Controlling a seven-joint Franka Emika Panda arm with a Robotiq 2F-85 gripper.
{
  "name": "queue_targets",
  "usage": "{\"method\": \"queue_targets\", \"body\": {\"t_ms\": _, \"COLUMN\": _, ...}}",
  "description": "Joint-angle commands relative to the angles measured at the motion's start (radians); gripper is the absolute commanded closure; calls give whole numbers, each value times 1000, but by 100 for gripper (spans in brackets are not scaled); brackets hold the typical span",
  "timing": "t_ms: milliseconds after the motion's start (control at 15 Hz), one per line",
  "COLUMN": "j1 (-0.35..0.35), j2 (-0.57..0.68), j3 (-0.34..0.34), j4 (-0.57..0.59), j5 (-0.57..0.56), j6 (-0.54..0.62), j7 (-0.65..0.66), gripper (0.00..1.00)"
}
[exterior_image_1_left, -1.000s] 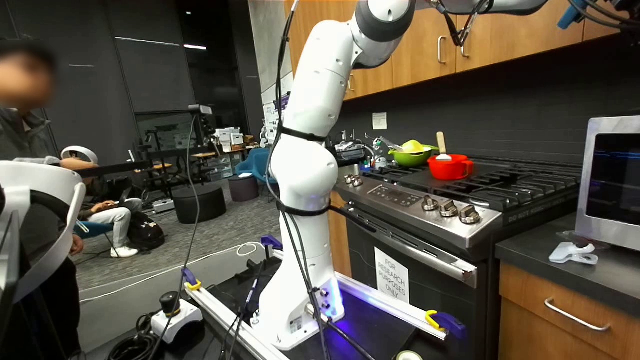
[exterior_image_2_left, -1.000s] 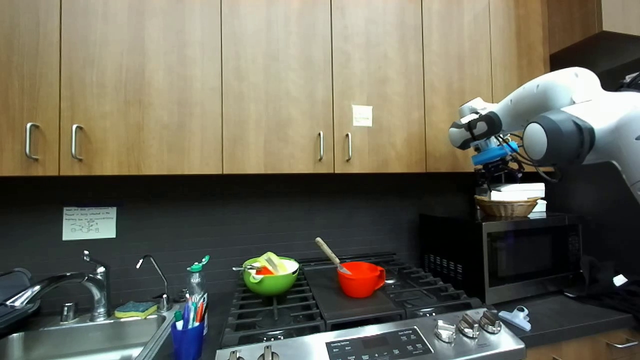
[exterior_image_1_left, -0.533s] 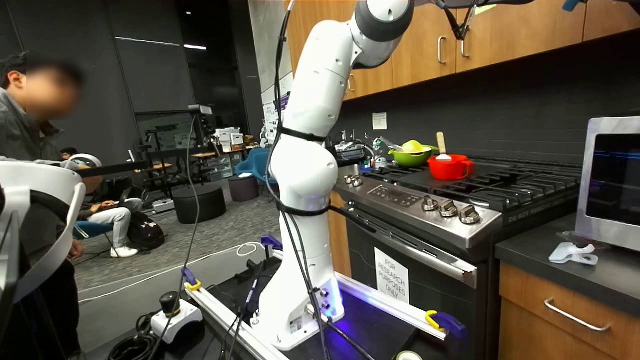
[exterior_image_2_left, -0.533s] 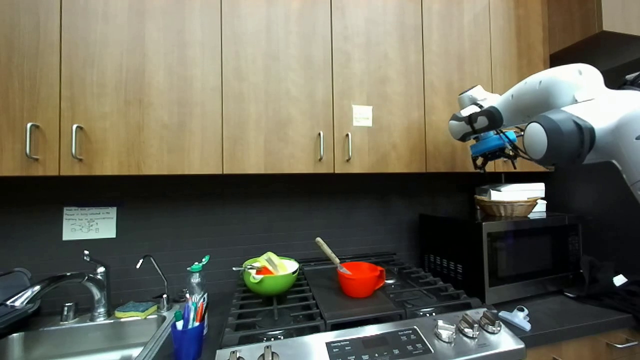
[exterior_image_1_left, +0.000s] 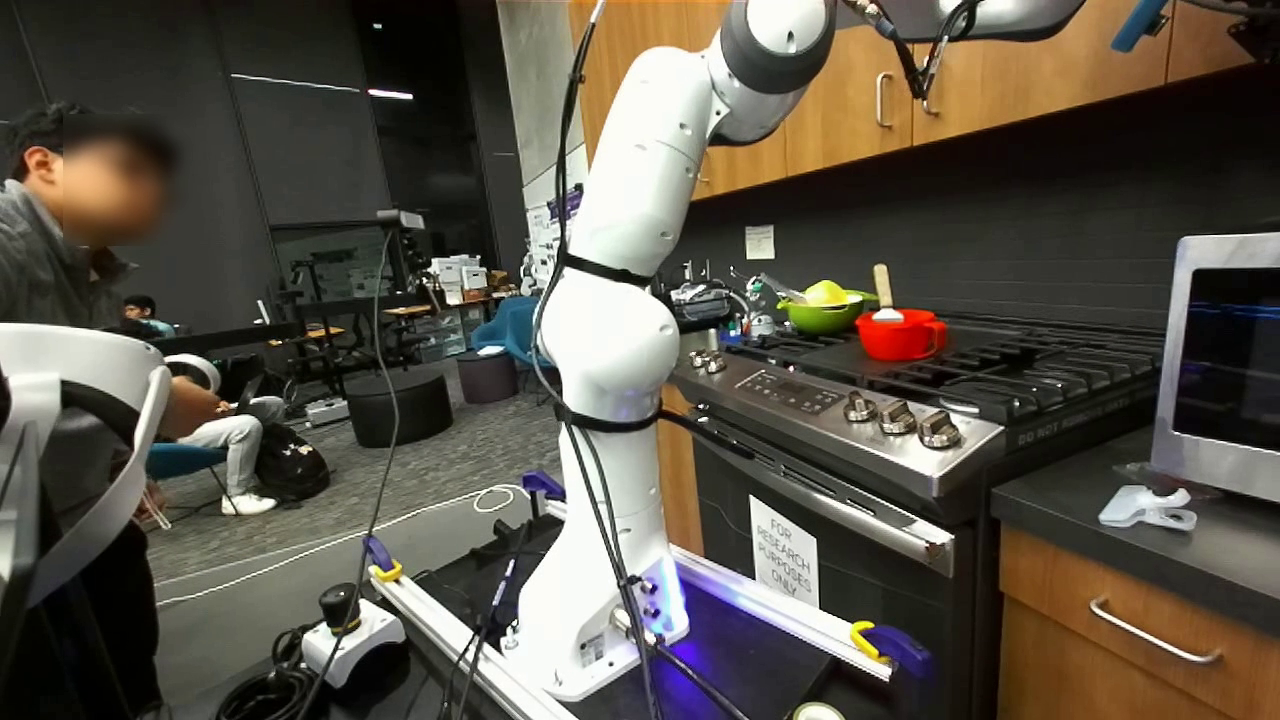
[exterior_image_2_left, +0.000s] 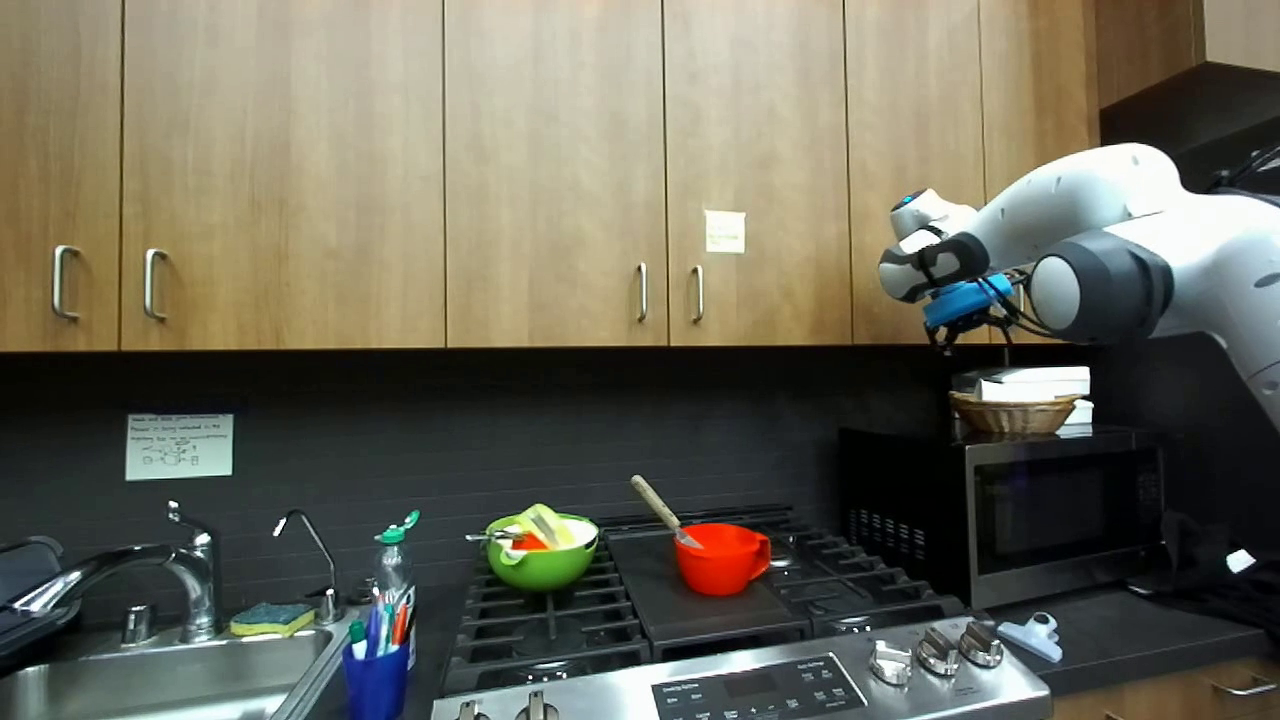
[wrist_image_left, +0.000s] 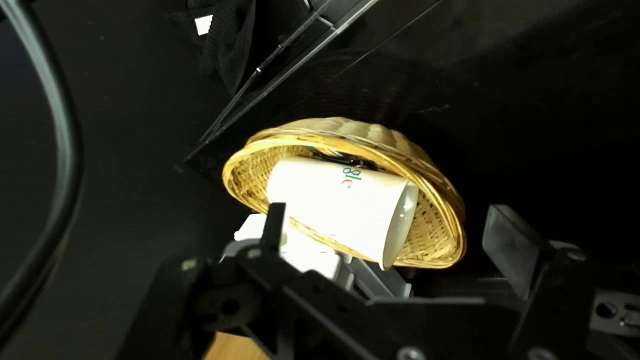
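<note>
The gripper (wrist_image_left: 392, 234) is wide open, holds nothing, and hangs higher than the basket (wrist_image_left: 249, 171). A white cup (wrist_image_left: 335, 205) lies sideways in this basket, which stands on the microwave (exterior_image_2_left: 1065, 508).

My arm (exterior_image_1_left: 618, 340) is glossy white, built of smooth rounded links (exterior_image_1_left: 645, 150) dotted with small round recesses (exterior_image_1_left: 666, 236), with a dark grey collar (exterior_image_1_left: 767, 75) at an upper joint. Black straps (exterior_image_1_left: 608, 270) bind thin black cables (exterior_image_1_left: 566, 130) along me, and my base (exterior_image_1_left: 575, 600), lit blue-violet on one face, carries two dark round knobs (exterior_image_1_left: 649, 587) and a small label (exterior_image_1_left: 592, 650). Near my wrist (exterior_image_2_left: 945, 262) there is a bright blue block (exterior_image_2_left: 966, 300), and my gripper (wrist_image_left: 386, 210) is black and angular, with round holes (wrist_image_left: 230, 306), silver screws (wrist_image_left: 410, 353) and a flat grey pad (wrist_image_left: 512, 252).
</note>
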Motion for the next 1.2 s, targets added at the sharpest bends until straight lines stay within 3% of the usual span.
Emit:
{"method": "queue_targets", "body": {"t_ms": 0, "j1": -7, "j2": 60, "j3": -4, "j4": 31, "j5": -16, "j6": 1, "j7": -29, "gripper": 0}}
{"method": "queue_targets", "body": {"t_ms": 600, "j1": -36, "j2": 127, "j3": -28, "j4": 67, "j5": -71, "j6": 8, "j7": -24, "gripper": 0}}
{"method": "queue_targets", "body": {"t_ms": 1000, "j1": -57, "j2": 138, "j3": -22, "j4": 144, "j5": -25, "j6": -40, "j7": 21, "gripper": 0}}
{"method": "queue_targets", "body": {"t_ms": 1133, "j1": -47, "j2": 114, "j3": -24, "j4": 92, "j5": -43, "j6": -10, "j7": 12, "gripper": 0}}
